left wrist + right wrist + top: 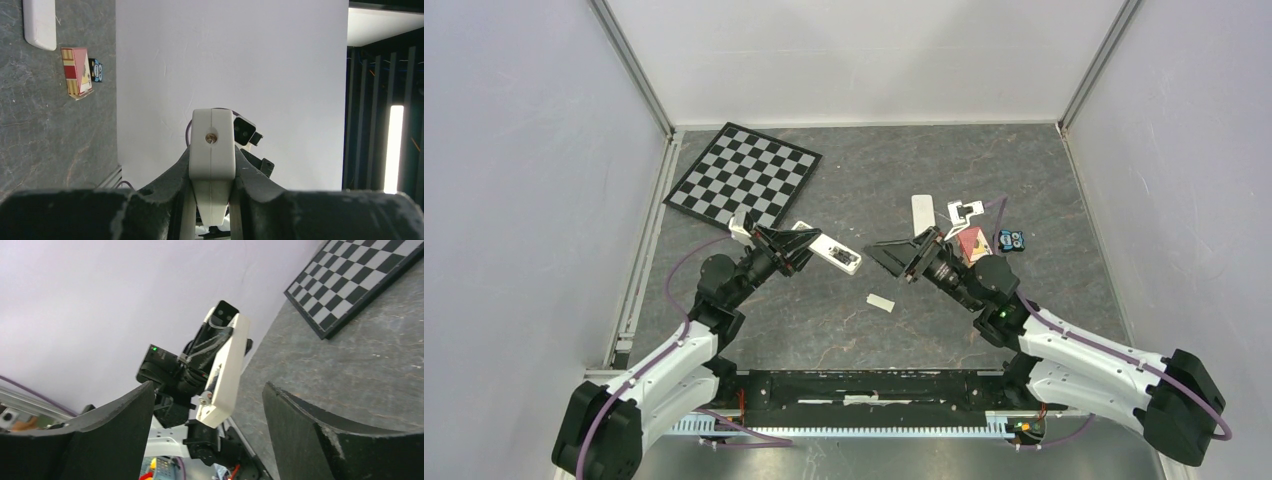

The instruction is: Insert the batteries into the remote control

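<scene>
The white remote control [832, 251] is held off the table, with my left gripper [802, 248] shut on its near end. In the left wrist view the remote control [212, 145] shows end-on, with a screw in its end, clamped between both fingers. A dark open compartment shows near its far end in the top view, and I cannot tell what is in it. My right gripper [888, 258] faces the remote's free end from the right, open and empty. In the right wrist view the remote control [225, 375] lies ahead, between the spread fingers [115, 430]. No batteries can be made out.
A small white cover piece [881, 301] lies on the table below the grippers. A white bar [923, 212], a red and white box [972, 243] and a small dark, blue-marked item [1011, 239] lie at the right. A chessboard [744, 175] lies back left.
</scene>
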`<state>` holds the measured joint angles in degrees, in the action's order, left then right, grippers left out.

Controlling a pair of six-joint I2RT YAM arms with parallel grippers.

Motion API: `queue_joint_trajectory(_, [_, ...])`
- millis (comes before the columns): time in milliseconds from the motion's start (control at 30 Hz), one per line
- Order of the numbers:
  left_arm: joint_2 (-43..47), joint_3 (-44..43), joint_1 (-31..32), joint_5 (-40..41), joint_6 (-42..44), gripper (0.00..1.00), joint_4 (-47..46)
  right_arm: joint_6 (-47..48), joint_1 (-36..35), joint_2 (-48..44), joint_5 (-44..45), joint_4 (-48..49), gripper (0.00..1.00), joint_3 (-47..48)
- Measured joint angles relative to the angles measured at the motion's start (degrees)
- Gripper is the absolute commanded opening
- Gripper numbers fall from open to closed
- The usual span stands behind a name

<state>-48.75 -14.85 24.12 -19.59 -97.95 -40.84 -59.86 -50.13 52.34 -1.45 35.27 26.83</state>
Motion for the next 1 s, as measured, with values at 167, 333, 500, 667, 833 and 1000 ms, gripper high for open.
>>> queue_joint_trajectory(167, [0.00, 0.02, 0.00, -0.02, -0.76, 0.02, -0.31, -1.64, -0.02, 0.22, 0.02, 1.55, 0.70, -0.02])
queue_joint_trajectory(333, [0.07, 0.04, 0.00, 0.00, -1.46, 0.02, -0.98, -1.77, -0.02, 2.03, -0.72, 1.88, 0.69, -0.02])
queue_joint_trajectory(500, [0.07, 0.13, 0.00, 0.00, -1.73, 0.02, -1.29, -1.86, -0.04, 4.55, -2.23, 2.40, 0.64, -0.02])
queue_joint_trajectory(667, [0.07, 0.24, 0.00, 0.00, -1.79, 0.02, -1.31, -1.86, -0.13, 5.16, -2.64, 2.95, 0.62, -0.02])
queue_joint_trajectory(833, [0.07, 0.24, 0.00, 0.00, -1.86, 0.02, -1.31, -1.90, -0.13, 5.22, -2.67, 3.78, 0.69, -0.02])
queue_joint_trajectory(1000, [0.07, 0.24, 0.00, 0.00, -1.88, 0.02, -1.33, -2.03, -0.13, 5.22, -3.19, 5.53, 0.71, -0.02])
